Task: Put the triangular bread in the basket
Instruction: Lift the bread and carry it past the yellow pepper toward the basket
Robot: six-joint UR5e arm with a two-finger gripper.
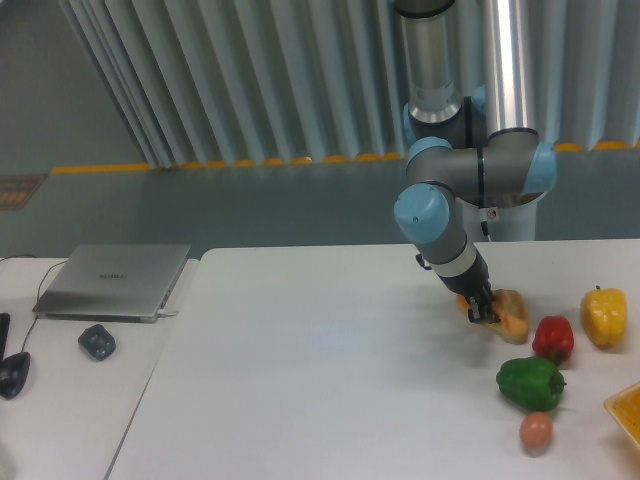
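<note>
Three peppers sit at the table's (300, 380) right: red (553, 338), yellow (604, 316), green (530, 384). One egg (536, 431), one basket (627, 410) corner. One gripper (484, 312) grasps the bread (508, 314) beside the red pepper.

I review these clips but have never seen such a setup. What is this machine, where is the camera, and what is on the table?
One fixed camera faces a white table. The grey-and-blue jointed machine is a robot arm; its gripper is at the triangular bread, its fingers around the bread's near end, though whether it is clamped is too small to tell. Nearby lie a red pepper, a yellow pepper, a green pepper and a small egg-shaped item. A corner of the basket shows at the right edge. On the left sit a laptop and a mouse.
</note>
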